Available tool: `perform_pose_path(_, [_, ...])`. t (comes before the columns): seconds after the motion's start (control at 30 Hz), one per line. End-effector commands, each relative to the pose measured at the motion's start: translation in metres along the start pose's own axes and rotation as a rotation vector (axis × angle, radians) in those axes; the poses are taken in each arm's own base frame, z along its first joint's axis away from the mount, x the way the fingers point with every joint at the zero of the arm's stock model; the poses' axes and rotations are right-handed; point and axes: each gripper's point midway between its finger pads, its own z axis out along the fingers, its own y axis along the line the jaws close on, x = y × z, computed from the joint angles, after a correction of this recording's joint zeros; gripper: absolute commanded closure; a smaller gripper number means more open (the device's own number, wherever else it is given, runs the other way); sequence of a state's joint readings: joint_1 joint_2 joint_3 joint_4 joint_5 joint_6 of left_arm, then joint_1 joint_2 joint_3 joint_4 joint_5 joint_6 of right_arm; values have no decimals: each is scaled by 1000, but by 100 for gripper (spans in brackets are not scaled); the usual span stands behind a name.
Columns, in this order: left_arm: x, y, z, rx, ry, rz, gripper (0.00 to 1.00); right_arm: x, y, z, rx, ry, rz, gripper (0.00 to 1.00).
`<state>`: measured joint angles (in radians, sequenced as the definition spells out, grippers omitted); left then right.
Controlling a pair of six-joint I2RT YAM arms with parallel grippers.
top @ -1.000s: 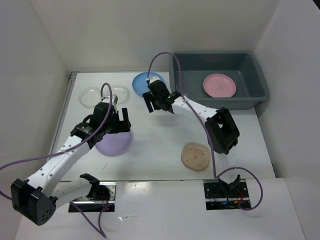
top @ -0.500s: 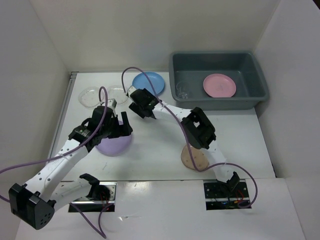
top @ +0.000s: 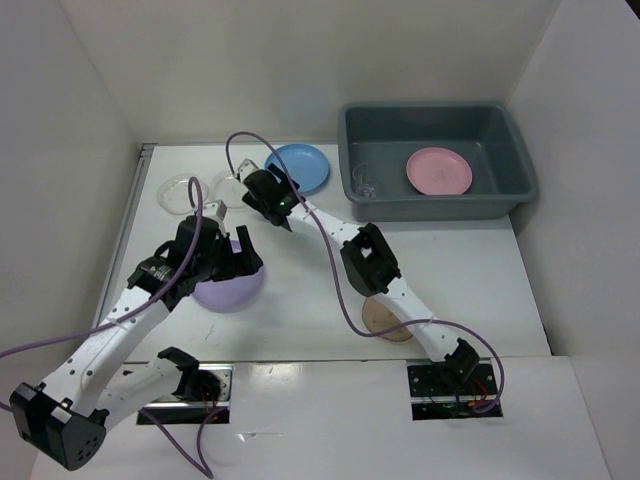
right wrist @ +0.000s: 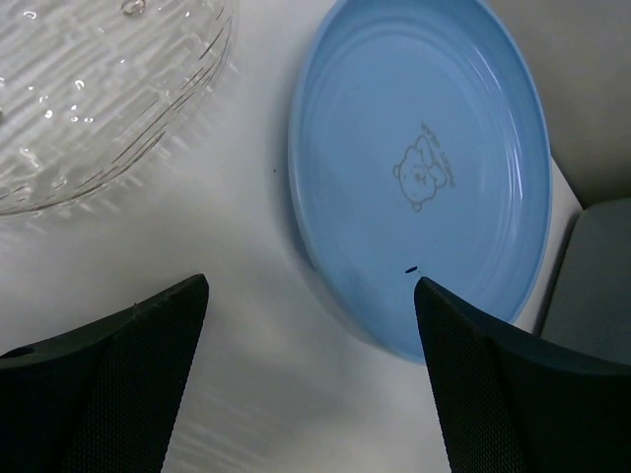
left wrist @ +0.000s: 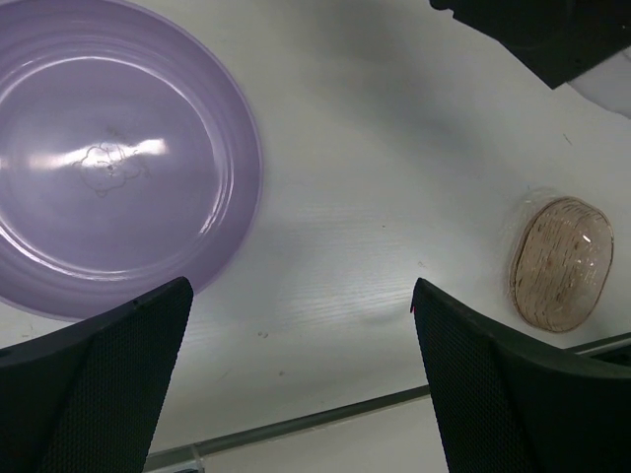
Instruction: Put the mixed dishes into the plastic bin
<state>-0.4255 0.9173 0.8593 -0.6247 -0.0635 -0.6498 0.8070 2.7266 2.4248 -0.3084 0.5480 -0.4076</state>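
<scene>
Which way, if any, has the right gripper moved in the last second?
Yes: the right gripper moved leftward, away from the grey bin, to the left edge of the blue plate, toward the clear plates.

Four coloured plates (top: 298,167), one bin (top: 430,209), two arms (top: 110,335)

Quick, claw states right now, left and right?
Left claw: open, empty, over the edge of the round lavender plate.
Right claw: open, empty, over the edge of the round blue plate.
</scene>
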Motion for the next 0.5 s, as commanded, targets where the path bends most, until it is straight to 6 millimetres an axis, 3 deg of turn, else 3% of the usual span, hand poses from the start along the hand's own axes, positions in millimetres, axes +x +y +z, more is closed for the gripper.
perform_pose_path(0.0, [-5,-6,-7,26,-14,-26,1,29,-8,18,-8,71,-44,10])
perform_pose_path(0.03, [-7,-7,-9,31,-22,-26,1,29,-6,19,-20,66,-44,10])
perform_pose_path(0.1, [-7,-7,-9,31,-22,-26,1,40,-25,29,-7,85,-23,13])
perform_pose_path(0.33, [-7,-7,-9,31,-22,-26,1,58,-54,47,-48,91,57,28])
perform_pose_path(0.47, [-7,-7,-9,31,-21,-44,1,55,-54,48,-79,78,78,37])
